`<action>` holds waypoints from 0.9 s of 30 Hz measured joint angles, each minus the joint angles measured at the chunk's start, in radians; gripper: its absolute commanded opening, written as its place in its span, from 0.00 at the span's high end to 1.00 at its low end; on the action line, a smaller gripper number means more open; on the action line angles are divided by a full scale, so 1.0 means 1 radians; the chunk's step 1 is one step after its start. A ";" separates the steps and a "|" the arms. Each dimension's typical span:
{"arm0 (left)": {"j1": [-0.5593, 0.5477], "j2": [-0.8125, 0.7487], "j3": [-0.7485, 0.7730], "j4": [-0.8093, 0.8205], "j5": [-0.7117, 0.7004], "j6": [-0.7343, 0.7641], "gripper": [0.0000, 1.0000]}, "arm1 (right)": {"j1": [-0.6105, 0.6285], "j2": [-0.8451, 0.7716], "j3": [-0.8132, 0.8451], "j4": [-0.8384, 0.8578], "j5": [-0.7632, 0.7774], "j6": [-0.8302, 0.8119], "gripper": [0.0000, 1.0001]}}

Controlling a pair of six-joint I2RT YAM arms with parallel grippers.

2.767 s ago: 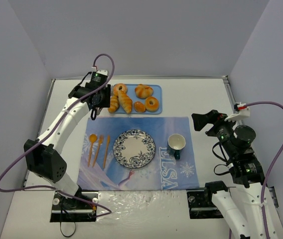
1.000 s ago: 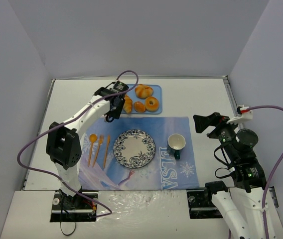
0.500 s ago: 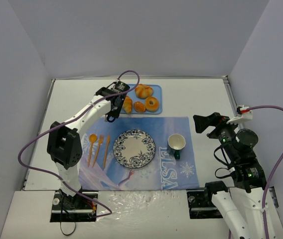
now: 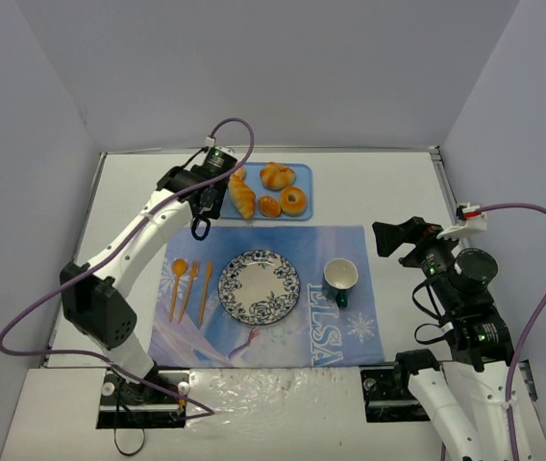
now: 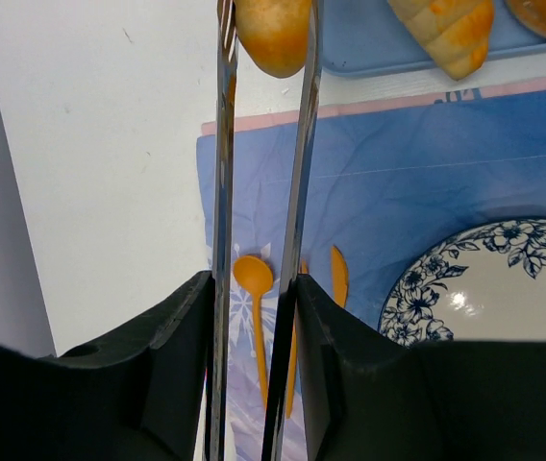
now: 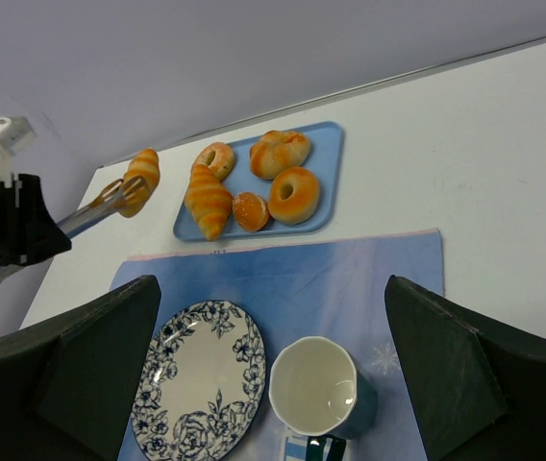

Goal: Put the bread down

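My left gripper (image 4: pixel 206 184) is shut on a pair of metal tongs (image 5: pixel 221 192), and the tongs pinch one bread roll (image 5: pixel 273 34), golden brown and tapered. In the right wrist view the roll (image 6: pixel 143 171) hangs in the tongs (image 6: pixel 95 213) in the air, just left of the blue tray (image 6: pixel 331 144). The second bread roll (image 4: pixel 242 200) lies on the tray's left part (image 6: pixel 206 200). A blue-and-white flowered plate (image 4: pixel 260 286) lies bare on the blue placemat. My right gripper (image 4: pixel 393 235) is open and empty, off to the right.
The tray (image 4: pixel 304 213) also holds two ring doughnuts (image 4: pixel 293 199) and small round buns (image 4: pixel 269 206). A teal cup (image 4: pixel 340 279) stands right of the plate. An orange spoon, fork and knife (image 4: pixel 188 286) lie left of it. Grey walls enclose the table.
The left arm has swung back and to the left with the tongs, lifting one roll off the tray's left end. The right arm has not moved.
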 measured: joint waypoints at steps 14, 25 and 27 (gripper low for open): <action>-0.233 -0.405 -0.273 -0.055 0.049 -0.102 0.91 | 0.000 0.051 0.003 0.000 0.008 -0.004 0.00; -0.483 -0.508 -0.496 -0.047 0.127 -0.234 0.91 | 0.000 0.079 0.006 0.001 0.008 -0.007 0.00; -0.517 -0.495 -0.515 -0.032 0.136 -0.258 0.90 | 0.000 0.079 0.006 0.001 0.008 -0.007 0.00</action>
